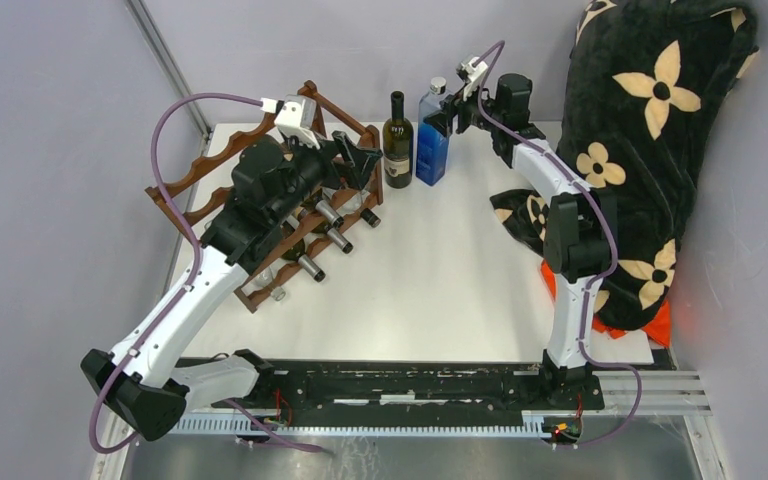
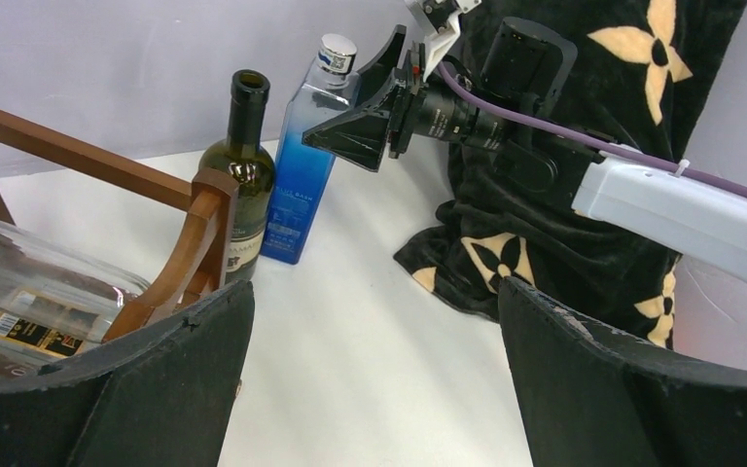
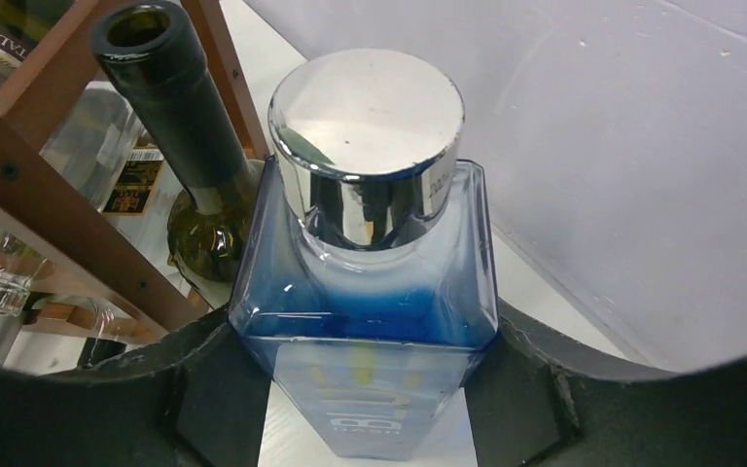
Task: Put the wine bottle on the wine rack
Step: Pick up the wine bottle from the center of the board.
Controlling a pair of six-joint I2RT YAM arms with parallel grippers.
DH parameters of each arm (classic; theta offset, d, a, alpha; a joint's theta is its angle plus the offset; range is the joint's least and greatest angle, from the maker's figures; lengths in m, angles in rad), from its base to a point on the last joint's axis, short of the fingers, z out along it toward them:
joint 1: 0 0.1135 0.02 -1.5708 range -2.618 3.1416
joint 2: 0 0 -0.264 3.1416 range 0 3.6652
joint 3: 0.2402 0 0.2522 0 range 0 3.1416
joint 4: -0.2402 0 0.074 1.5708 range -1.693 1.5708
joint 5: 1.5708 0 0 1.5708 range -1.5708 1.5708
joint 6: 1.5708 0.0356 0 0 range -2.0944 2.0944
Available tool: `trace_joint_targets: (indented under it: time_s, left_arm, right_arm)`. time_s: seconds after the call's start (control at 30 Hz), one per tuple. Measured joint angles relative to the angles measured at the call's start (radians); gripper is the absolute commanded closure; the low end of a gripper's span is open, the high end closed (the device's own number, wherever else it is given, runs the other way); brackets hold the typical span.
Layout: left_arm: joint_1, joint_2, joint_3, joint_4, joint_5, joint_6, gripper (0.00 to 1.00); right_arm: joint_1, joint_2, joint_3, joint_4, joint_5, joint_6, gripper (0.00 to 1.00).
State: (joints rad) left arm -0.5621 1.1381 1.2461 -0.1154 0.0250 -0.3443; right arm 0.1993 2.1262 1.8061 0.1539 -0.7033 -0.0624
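One wine rack [image 2: 197, 224], two upright bottles: your right gripper [image 3: 365, 350] clasps the blue bottle [image 1: 432, 145]; your left gripper [image 2: 372, 321] hangs wide open, empty.

Top external: high above and behind the arm bases, tilted down and forward over the whole white table [image 1: 460, 290]; far off, so the blue bottle [image 1: 432, 145] shows small at the far edge.
Left wrist: high over the table, left of the blue bottle, facing right across it at middle range.
Right wrist: just above the blue bottle, facing steeply down, very near; its silver cap [image 3: 367, 107] fills the centre.
Shared: all three views hold the blue bottle, the green wine bottle [image 1: 397, 150] beside it, and part of the wine rack [image 1: 210, 172].
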Motion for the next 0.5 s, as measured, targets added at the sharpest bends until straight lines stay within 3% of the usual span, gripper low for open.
trace_joint_targets:
  time_s: [0.07,0.23,0.5]
  left_arm:
    - [0.0,0.0,-0.004,0.005,0.015,0.0,0.0]
    - [0.0,0.003,-0.029,0.026,0.072,0.001,0.0]
    - [-0.044,0.087,-0.068,0.13,0.177,0.041,0.01]
  right_arm:
    - [-0.007,-0.011,-0.031,0.035,-0.004,0.008,0.91]
    - [-0.036,-0.116,-0.187,0.093,-0.008,0.045,0.99]
    - [-0.155,-0.451,-0.597,0.147,-0.045,0.268,1.0]
